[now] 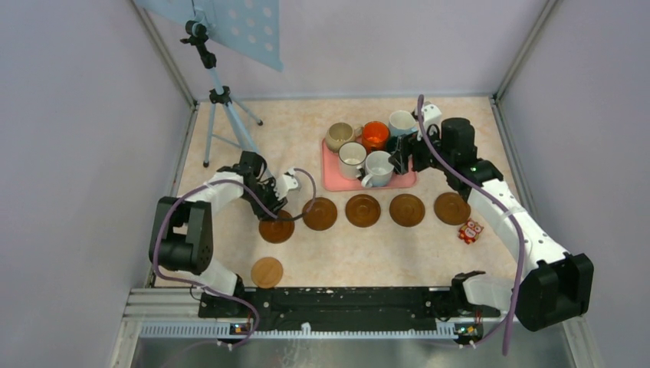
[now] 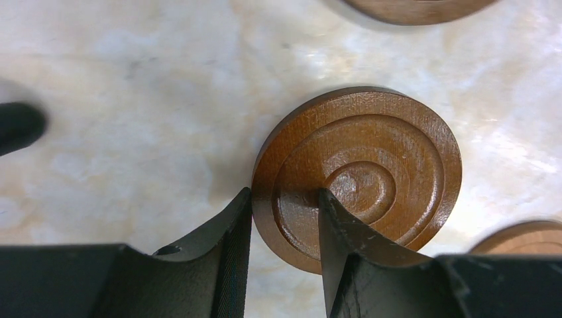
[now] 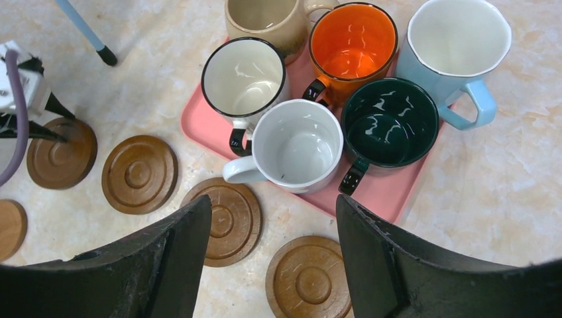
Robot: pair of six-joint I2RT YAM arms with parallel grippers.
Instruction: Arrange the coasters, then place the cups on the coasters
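Coaster-arranging bit looks unfinished: left gripper [image 2: 283, 199] is clamped on the rim of the leftmost dark coaster [image 2: 391, 165], middle-left of the top view, right gripper [image 3: 273, 202] hangs open over the cups [image 3: 301, 142] on the tray [image 3: 391, 189], so next it needs lining up, then the tan coaster [image 1: 267, 272] lower left.

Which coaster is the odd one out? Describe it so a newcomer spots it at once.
Find the pink rectangular tray of mugs at the back of the table; before it runs a row of five glossy dark brown round coasters. Toward the table's near edge, below the row's left end, lies the round wooden coaster: lighter tan and alone.
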